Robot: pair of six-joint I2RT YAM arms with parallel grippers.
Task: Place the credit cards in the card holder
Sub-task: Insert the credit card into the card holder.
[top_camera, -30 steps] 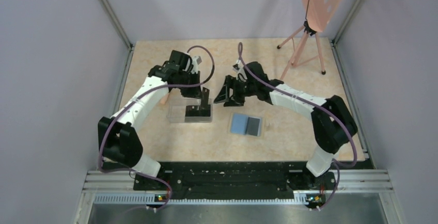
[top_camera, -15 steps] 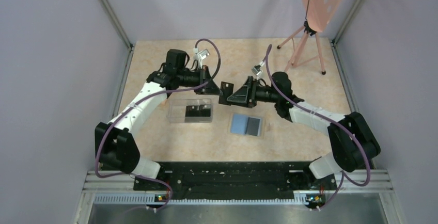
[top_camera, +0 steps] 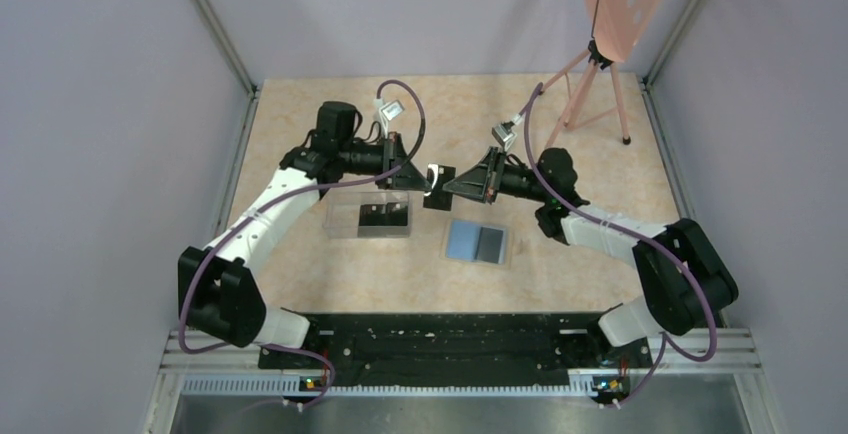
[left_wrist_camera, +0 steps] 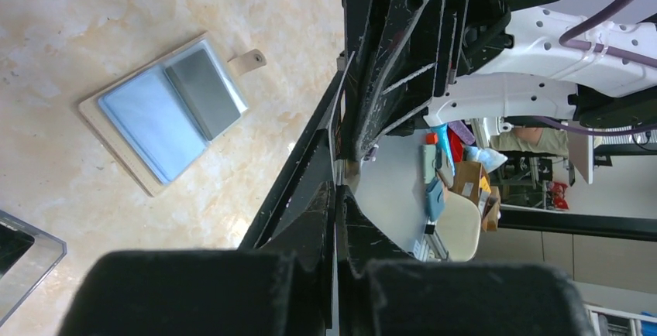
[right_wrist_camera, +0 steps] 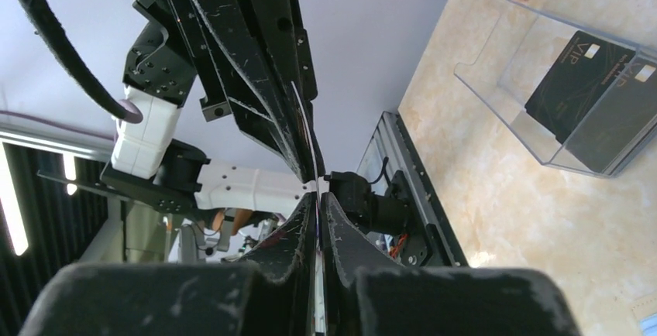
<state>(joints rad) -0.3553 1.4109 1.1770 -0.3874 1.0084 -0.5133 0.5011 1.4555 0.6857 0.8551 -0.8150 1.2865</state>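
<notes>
Above the marbled table (top_camera: 300,264), my left gripper (top_camera: 420,176) and right gripper (top_camera: 452,182) meet tip to tip, each pinched nearly closed on one thin black credit card (top_camera: 437,176) held edge-on between them. The tan folding card holder (top_camera: 477,242) lies open just below, grey-blue inside up. Two more black cards (right_wrist_camera: 569,84) sit in the clear plastic box (top_camera: 345,216) beside it.

White link shells were recorded on the left arm (top_camera: 265,204) and right arm (top_camera: 610,226), with black joint housings (top_camera: 225,289). Purple cables (top_camera: 415,114) were noted along each. Black fingers (right_wrist_camera: 345,251) were scuffed, white-flecked.
</notes>
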